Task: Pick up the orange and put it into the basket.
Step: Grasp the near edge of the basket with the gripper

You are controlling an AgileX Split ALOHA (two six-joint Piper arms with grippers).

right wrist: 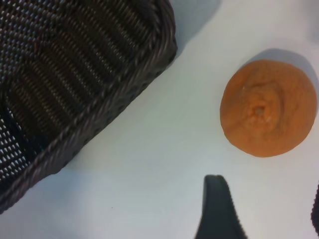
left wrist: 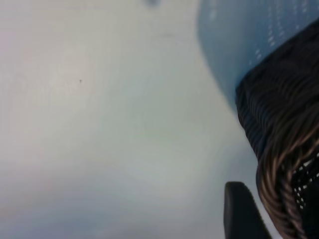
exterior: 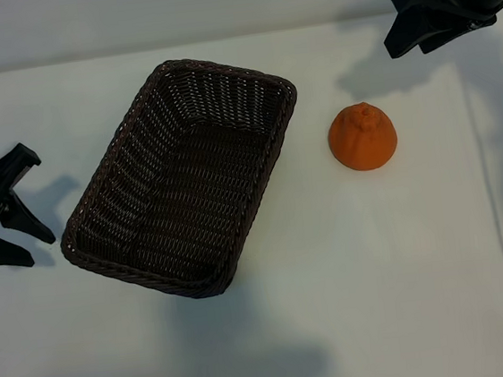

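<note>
Two grippers open, empty, left [exterior: 6,210], right [exterior: 427,17], one orange [exterior: 363,137], one basket [exterior: 105,253]

The orange [exterior: 363,137] is a flat, matte orange all over, a shade deeper in the creases around its nub, and it lies just beyond the right gripper's [right wrist: 264,209] black fingers [right wrist: 217,209]. The basket [exterior: 182,173] is dark brown wicker, woven in close ribbed rows on the walls with a braided rim; beside the left gripper's [exterior: 11,209] black finger [left wrist: 241,211] the strands of its corner show lighter tan-brown, and pale specks show through the weave. The table [exterior: 352,286] is plain white, without pattern, with soft grey shadows.
</note>
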